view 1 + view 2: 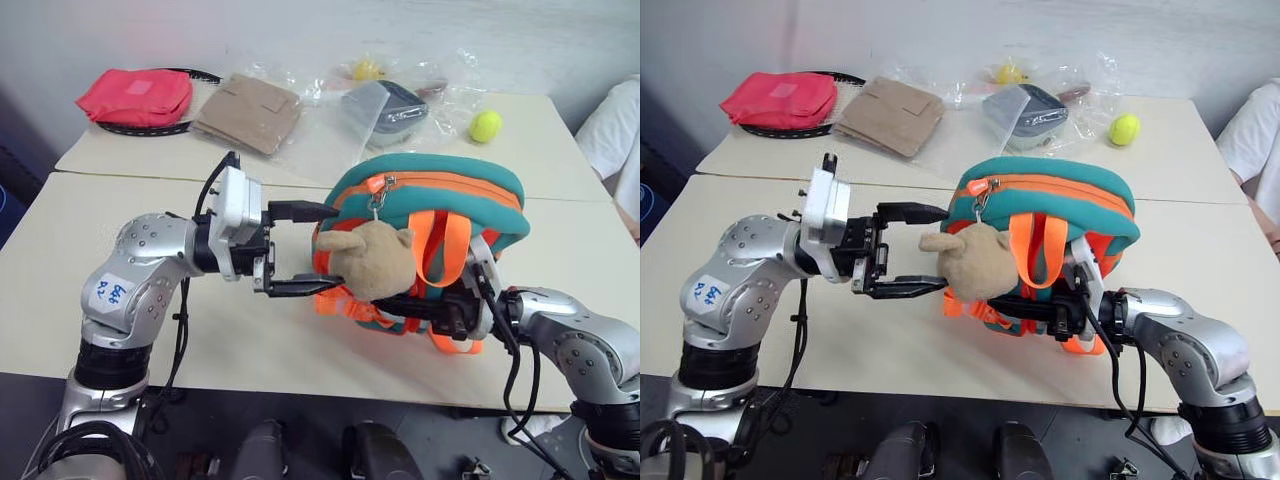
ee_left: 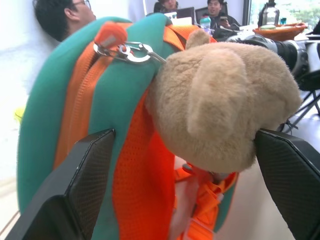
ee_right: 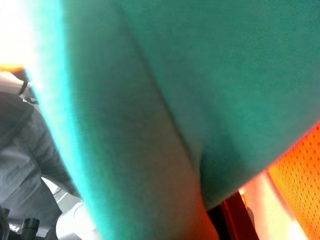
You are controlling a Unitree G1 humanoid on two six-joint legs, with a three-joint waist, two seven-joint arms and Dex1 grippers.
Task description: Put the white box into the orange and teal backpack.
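The orange and teal backpack (image 1: 430, 205) stands upright on the near table, its top zipper looking shut and a tan plush animal (image 1: 368, 262) hanging on its front. My left gripper (image 1: 335, 248) is open and level at the backpack's left side. Its fingers (image 2: 75, 195) bracket the plush and the teal edge without touching them. My right gripper (image 1: 455, 312) is pressed into the backpack's lower right side among the orange straps, shut on the fabric there. In the right wrist view, teal fabric (image 3: 200, 100) sits right against the camera. The white box is out of view.
On the far table lie a red pouch (image 1: 135, 95), a tan folded pouch (image 1: 248, 112), a grey container in a clear bag (image 1: 392, 110) and a yellow-green ball (image 1: 486, 125). A person's white sleeve (image 1: 615, 135) shows at the right edge.
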